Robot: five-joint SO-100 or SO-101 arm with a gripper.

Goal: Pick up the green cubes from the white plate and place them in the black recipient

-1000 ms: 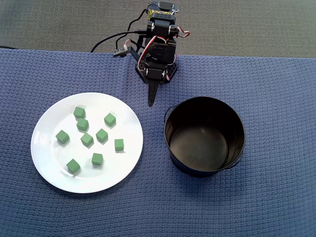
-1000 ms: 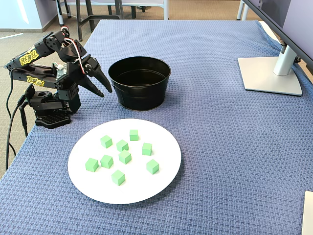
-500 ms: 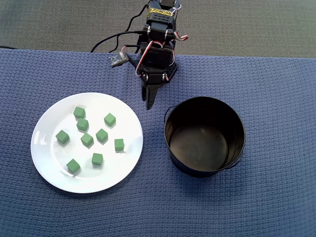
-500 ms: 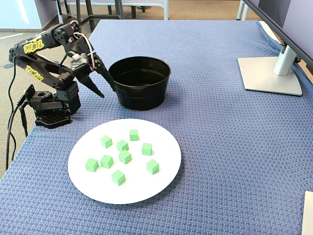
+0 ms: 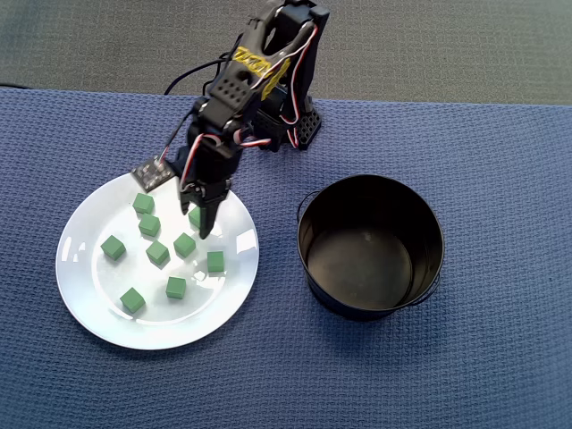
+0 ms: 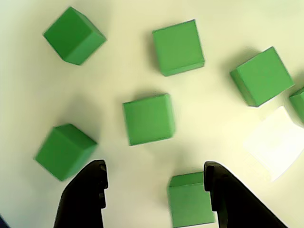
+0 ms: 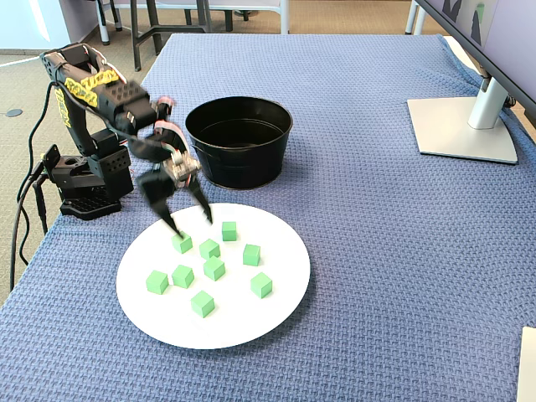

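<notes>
Spread across the whole tabletop, a blue waffle-weave cloth (image 7: 377, 251), its far edge meeting grey carpeted floor (image 5: 447, 45) in the overhead view. At the right of the fixed view, a flat square silver monitor stand base (image 7: 461, 130) resting on the cloth, with a slanted silver neck (image 7: 490, 99) rising to the dark lower edge of a screen (image 7: 477, 29). Behind the table, dark metal chair or stool legs (image 7: 146, 25) on a tan floor. At the lower right corner, a sliver of a pale flat object (image 7: 528, 364), too cropped to identify.
</notes>
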